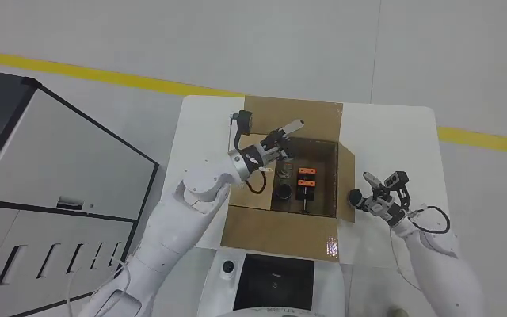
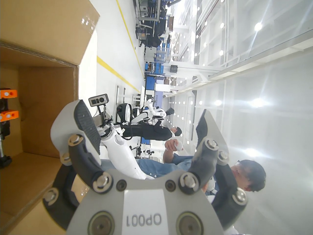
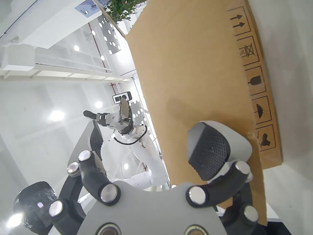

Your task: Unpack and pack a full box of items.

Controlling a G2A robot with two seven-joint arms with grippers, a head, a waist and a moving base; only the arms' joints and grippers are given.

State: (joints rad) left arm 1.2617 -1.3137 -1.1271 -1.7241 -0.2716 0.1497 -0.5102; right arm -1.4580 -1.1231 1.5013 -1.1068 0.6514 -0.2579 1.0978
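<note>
An open cardboard box (image 1: 325, 119) stands on the white table (image 1: 396, 135), flaps spread outward. Inside lie two orange-and-black parts (image 1: 306, 181), also seen deep in the box as orange parts (image 2: 8, 103), beside a dark round item (image 1: 281, 192). My left gripper (image 1: 285, 136) hangs above the box's left half, open, with nothing between its fingers (image 2: 84, 123). My right gripper (image 1: 380, 189) sits just outside the box's right flap (image 3: 185, 74), open, with the flap's edge running between its two fingers (image 3: 210, 147) as seen from the wrist.
A grey cabinet (image 1: 63, 174) stands left of the table. A yellow floor line (image 1: 119, 79) runs behind it. Bare table surface lies to the right of the box and along its left side (image 1: 202, 127).
</note>
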